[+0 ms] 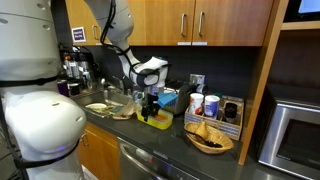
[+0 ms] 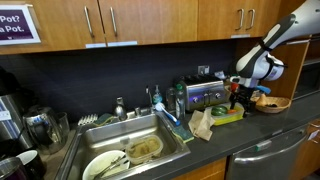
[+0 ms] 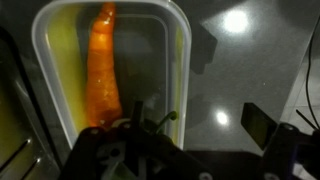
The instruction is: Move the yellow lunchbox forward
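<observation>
The yellow lunchbox (image 1: 158,120) is a small translucent yellow-green box on the dark counter; it also shows in an exterior view (image 2: 228,114). In the wrist view the lunchbox (image 3: 175,60) fills the left half, lidless, with a long orange piece (image 3: 103,70) and a small green stem inside. My gripper (image 1: 152,101) hangs right above the box in both exterior views (image 2: 238,98). In the wrist view the gripper (image 3: 140,122) is open. Its right finger stands over bare counter beside the box's right wall, apart from it. The left finger is at the picture's bottom middle.
A tan wicker basket sits on the counter near the box, also in an exterior view (image 2: 272,103). A toaster (image 2: 205,95) stands behind the box. A sink with dishes (image 2: 130,150) lies farther along. A microwave (image 1: 292,130) stands at the counter's end.
</observation>
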